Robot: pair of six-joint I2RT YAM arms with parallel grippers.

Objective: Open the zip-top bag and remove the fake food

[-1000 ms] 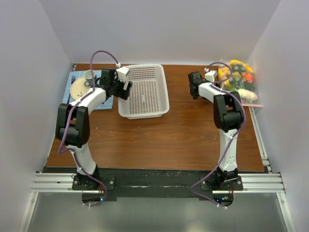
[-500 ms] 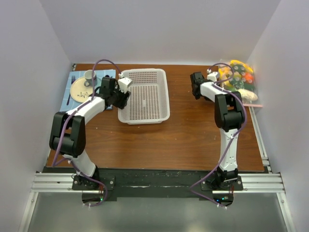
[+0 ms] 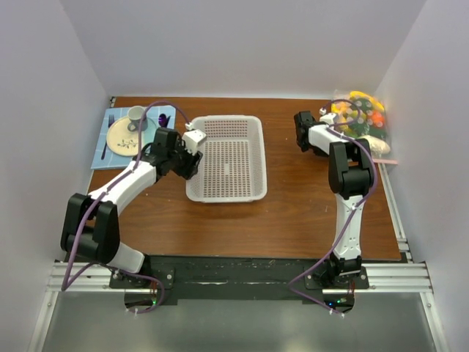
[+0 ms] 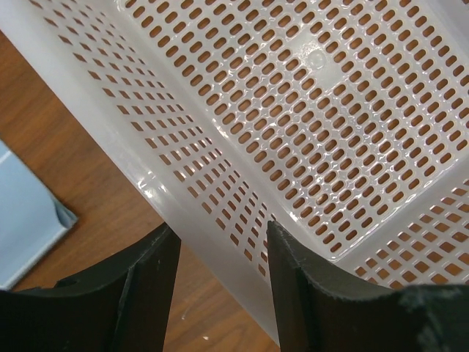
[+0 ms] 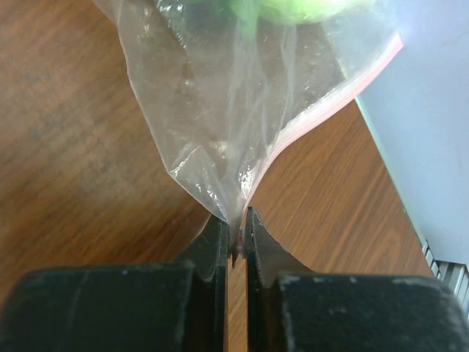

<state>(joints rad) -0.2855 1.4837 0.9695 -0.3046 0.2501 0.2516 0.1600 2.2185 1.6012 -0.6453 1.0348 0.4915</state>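
The zip-top bag lies at the far right by the wall, with the fake food inside it in yellow, orange and green. My right gripper is beside the bag's left edge. In the right wrist view it is shut on a corner of the bag where the pinkish zipper strip ends. A green piece shows at the top. My left gripper is shut on the left wall of the white mesh basket. Its jaws straddle that wall.
A blue mat with a plate and a cup lies at the far left; its corner shows in the left wrist view. White walls close in the left, back and right. A metal rail runs along the right edge.
My left gripper has pulled the basket toward the near side and to the right, away from the mat. My right gripper has shifted slightly right, still on the bag.
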